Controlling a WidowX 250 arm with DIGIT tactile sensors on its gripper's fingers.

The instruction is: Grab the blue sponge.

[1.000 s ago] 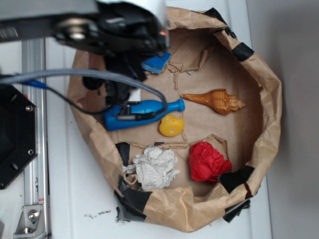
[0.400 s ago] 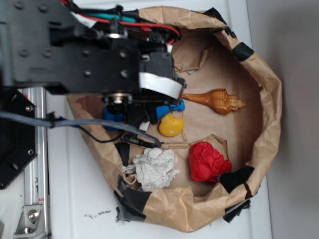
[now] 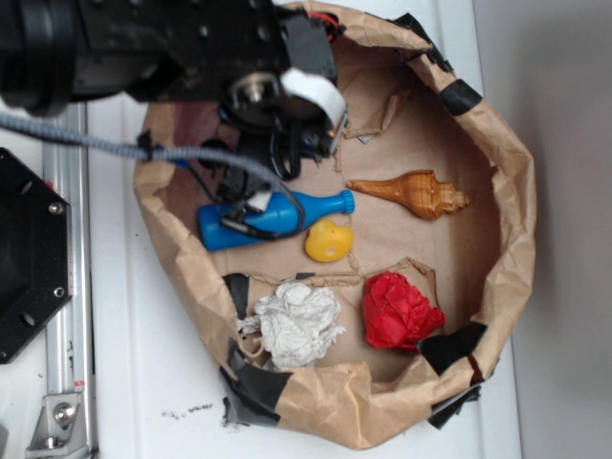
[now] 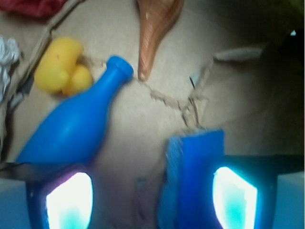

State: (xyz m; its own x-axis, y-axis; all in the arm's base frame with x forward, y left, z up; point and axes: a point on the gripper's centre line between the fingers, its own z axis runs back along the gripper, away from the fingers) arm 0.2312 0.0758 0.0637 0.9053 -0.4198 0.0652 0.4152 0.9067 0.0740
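In the wrist view the gripper (image 4: 152, 200) spreads its fingers wide at the bottom of the frame. The blue sponge (image 4: 193, 176) stands between them, against the right finger (image 4: 236, 198). The blue bottle (image 4: 76, 124) lies at left, beside a yellow toy (image 4: 59, 67).

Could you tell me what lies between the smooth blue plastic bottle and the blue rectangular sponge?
In the wrist view, only bare brown paper separates the blue plastic bottle from the blue rectangular sponge; nothing else lies there.
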